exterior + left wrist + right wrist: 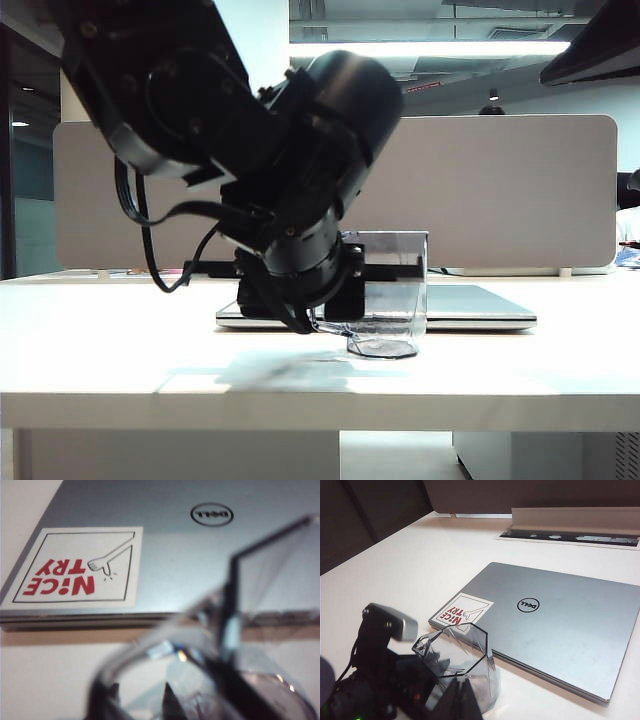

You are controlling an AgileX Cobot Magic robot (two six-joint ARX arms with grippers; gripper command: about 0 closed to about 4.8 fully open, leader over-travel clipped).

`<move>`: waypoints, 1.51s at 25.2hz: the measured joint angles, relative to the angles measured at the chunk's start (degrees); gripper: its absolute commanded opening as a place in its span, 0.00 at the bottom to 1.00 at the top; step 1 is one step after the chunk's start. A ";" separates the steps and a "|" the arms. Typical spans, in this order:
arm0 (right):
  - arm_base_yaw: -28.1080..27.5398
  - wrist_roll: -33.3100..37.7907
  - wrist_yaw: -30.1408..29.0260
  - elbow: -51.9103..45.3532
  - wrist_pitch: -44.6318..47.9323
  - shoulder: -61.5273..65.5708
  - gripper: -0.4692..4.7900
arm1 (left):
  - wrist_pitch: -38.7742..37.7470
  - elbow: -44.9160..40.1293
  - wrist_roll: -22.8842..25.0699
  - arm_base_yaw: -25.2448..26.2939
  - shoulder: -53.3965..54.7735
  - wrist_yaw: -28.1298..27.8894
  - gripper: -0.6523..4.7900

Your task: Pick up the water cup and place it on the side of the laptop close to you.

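The water cup (pixel 392 290), clear and grey-tinted, stands upright on the white table just in front of the laptop (pixel 480 306), on the side nearer the exterior camera. My left gripper (pixel 312 318) is at the cup's left side, low by the handle. In the left wrist view its fingertips (pixel 167 692) stand apart, open, with the blurred cup (pixel 260 595) right before them and the laptop (pixel 165 545) beyond. My right gripper (pixel 470 700) is shut and holds nothing; it hangs back, high and to the right of the cup (pixel 465 655) and the closed laptop (pixel 560 625).
A white-and-red sticker (pixel 80 567) marks the laptop corner nearest the cup. The left arm's bulk (pixel 380 680) crowds the cup's side. A grey partition (pixel 520 190) closes the table's far edge, with a cable slot (pixel 570 537) before it.
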 measured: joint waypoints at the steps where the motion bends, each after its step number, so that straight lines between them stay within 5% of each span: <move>1: 0.00 0.00 0.00 0.00 0.00 0.02 0.09 | -0.90 0.00 0.52 -0.39 -0.35 0.13 0.30; 14: -0.02 0.00 0.02 0.00 -0.02 0.00 0.09 | -18.67 0.02 1.22 -1.60 -6.45 0.42 0.30; 23: -0.04 0.00 0.07 0.00 -0.02 0.02 0.09 | -23.04 0.02 1.11 -1.62 -8.02 6.69 0.35; 38: 0.20 -0.02 0.07 0.00 -2.54 0.04 0.09 | -38.88 0.02 3.85 -0.66 -22.08 7.28 0.34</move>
